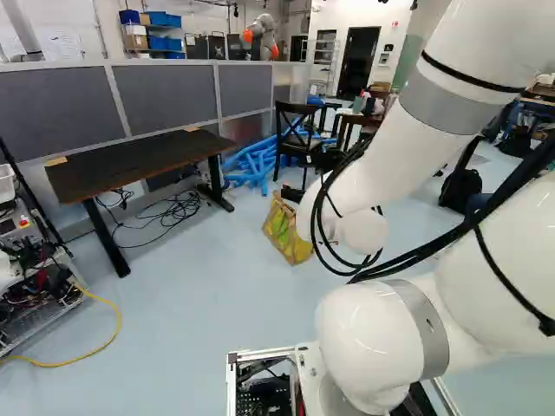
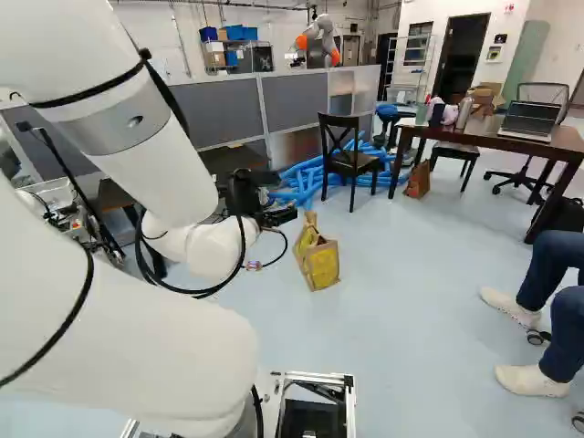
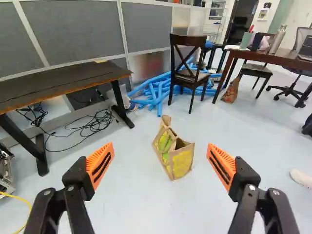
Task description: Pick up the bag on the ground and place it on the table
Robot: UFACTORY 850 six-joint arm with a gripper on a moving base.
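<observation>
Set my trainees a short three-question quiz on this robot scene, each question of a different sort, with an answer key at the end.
1. Multiple choice. What does the tan bag with yellow panels stand on?
A) a table
B) the pale blue floor
C) an open laptop

2. True or false. The black two-fingered gripper with orange pads is open, with the bag ahead of it.

3. Fill in the colour. The dark wooden chair with a crossed back stands beside a heap of ____ tubes.

Key: 1 B; 2 true; 3 blue.
</observation>
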